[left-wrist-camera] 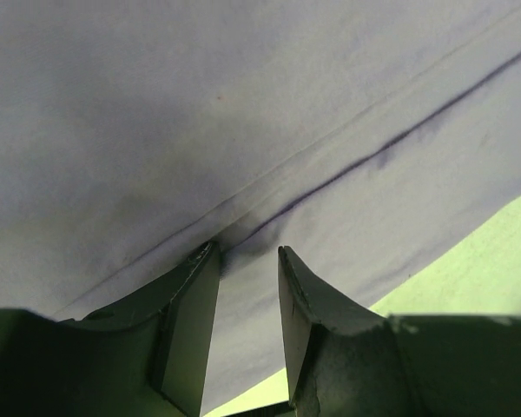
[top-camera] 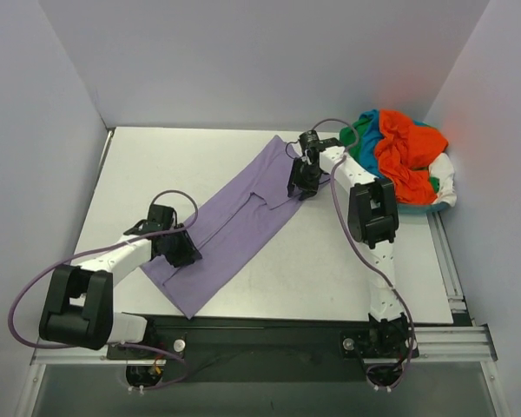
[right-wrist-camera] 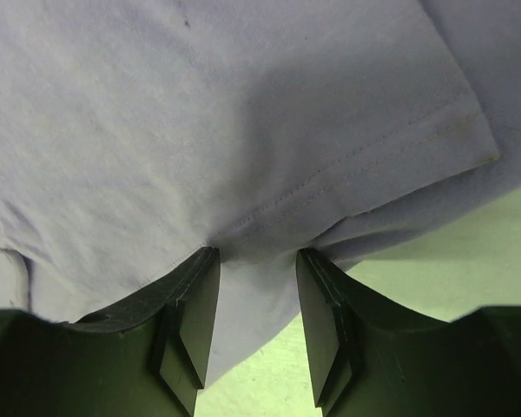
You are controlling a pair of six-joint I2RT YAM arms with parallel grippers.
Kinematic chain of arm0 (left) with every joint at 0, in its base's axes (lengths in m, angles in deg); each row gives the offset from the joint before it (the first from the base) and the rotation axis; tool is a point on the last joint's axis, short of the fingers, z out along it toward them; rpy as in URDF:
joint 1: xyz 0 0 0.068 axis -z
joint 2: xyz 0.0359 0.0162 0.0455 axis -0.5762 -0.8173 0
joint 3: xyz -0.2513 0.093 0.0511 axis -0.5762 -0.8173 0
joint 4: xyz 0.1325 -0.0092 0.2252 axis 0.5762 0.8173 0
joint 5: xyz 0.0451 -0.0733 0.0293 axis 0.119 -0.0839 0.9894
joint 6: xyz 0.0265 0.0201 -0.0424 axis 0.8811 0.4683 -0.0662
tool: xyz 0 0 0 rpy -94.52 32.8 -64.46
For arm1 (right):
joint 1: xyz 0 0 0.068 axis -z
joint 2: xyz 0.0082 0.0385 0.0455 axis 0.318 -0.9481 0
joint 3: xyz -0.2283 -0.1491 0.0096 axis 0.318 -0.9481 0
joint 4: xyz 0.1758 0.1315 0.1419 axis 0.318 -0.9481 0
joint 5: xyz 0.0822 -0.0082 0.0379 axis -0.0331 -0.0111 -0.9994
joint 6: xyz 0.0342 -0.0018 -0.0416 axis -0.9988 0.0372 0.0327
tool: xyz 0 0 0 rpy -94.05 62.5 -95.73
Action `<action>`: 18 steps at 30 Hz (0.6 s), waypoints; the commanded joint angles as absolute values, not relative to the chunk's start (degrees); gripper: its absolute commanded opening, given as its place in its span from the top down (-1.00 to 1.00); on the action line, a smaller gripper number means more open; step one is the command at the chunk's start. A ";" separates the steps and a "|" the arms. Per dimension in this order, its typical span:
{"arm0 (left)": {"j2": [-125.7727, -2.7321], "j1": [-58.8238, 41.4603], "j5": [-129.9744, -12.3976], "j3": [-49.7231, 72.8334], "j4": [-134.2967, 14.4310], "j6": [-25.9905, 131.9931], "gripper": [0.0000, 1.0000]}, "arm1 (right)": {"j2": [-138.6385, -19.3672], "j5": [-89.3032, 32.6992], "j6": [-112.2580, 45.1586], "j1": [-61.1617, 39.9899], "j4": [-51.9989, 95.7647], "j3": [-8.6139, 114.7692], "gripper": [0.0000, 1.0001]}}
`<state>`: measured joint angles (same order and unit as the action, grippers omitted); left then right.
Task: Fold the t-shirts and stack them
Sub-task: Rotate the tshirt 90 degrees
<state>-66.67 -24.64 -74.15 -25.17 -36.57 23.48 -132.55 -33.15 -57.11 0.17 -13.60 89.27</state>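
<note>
Left hand (top-camera: 181, 248) part open over lavender t-shirt (top-camera: 243, 217) near hem; right hand (top-camera: 300, 184) part open at its sleeve edge.

No readable text, labels or numbers anywhere.

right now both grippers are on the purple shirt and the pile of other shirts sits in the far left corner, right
Not quite. The pile of other shirts sits in the far right corner, as the top external view shows. The rest holds: the left gripper and the right gripper are both on the purple shirt.
</note>
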 commanded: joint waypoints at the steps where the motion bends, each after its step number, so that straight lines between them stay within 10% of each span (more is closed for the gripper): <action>1: -65.58 -20.96 -74.00 -27.12 -34.89 18.53 0.12 | -136.34 -29.02 -57.50 0.70 -16.98 93.98 0.18; 18: -70.65 5.67 -63.36 -21.69 -39.54 -9.32 0.13 | -147.33 -24.00 -54.42 3.25 -17.78 114.20 0.17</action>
<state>-67.06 1.29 -65.86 -25.09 -37.82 -1.85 -145.05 -28.02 -56.43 2.51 -16.33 111.72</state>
